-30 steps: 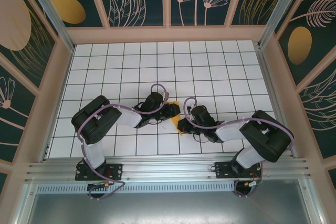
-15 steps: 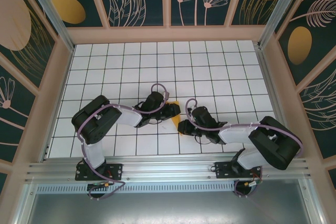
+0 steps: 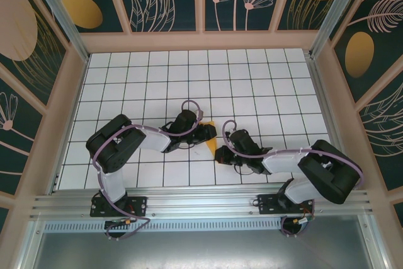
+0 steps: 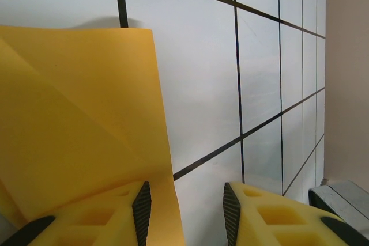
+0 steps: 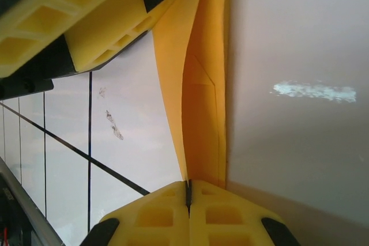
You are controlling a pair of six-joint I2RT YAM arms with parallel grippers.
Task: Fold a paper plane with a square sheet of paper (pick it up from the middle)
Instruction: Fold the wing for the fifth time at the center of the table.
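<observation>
Counter: I see the white, black-lined grid counter (image 3: 264, 86) running from the arm bases toward the patterned walls.
Left arm: my left arm (image 3: 119, 146) rises at about 7 o'clock on the counter and bends in toward the middle.
Right arm: my right arm (image 3: 321, 168) rises at about 5 o'clock and lies low, reaching in toward the left arm.
Sheet of paper: the orange-yellow sheet of paper (image 3: 211, 143) sits between the two wrists, toward 6 o'clock from the counter's centre. It is partly folded. My left wrist camera shows a diagonal crease across it (image 4: 75, 119), and my right wrist camera shows it as a narrow, doubled strip (image 5: 202, 96).
Left pincer: the left pincer (image 3: 205, 135) is at roughly 10 o'clock of the paper. From its own camera (image 4: 187, 191) the jaws stand apart with white counter visible between them, and the sheet's edge lies just beside the inner face of one finger (image 4: 115, 217).
Right pincer: the right pincer (image 3: 221, 154) is at roughly 5 o'clock of the paper. From its own camera (image 5: 188, 184) the jaws are pressed together, clamped on the folded end of the sheet.
</observation>
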